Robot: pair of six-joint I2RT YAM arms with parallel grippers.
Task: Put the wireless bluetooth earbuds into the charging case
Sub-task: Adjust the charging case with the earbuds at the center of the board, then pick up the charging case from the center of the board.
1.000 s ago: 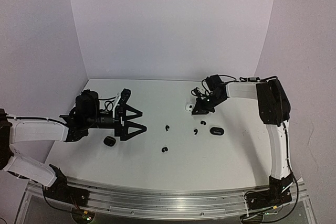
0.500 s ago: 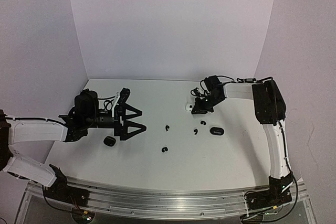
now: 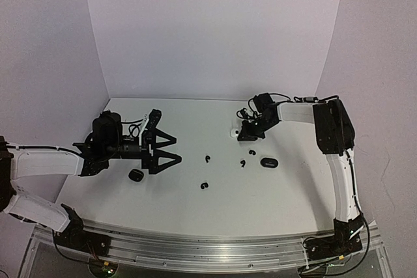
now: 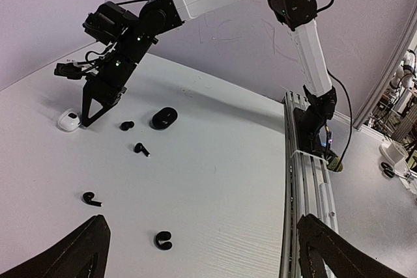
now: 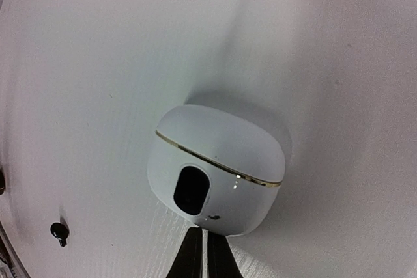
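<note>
Right arm shifted slightly left since earlier; clenched right gripper [image 5: 201,245] is set against white pebble-shaped plastic case [image 5: 218,167], dead ahead at frame centre.

Probably a lab: white enclosed table [image 3: 273,193].

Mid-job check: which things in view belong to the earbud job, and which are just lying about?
Job: white charging case at the shut right pincer; right black case; left black case by the open left pincer; four black earbuds.
Just there: aluminium rail; backdrop.
</note>
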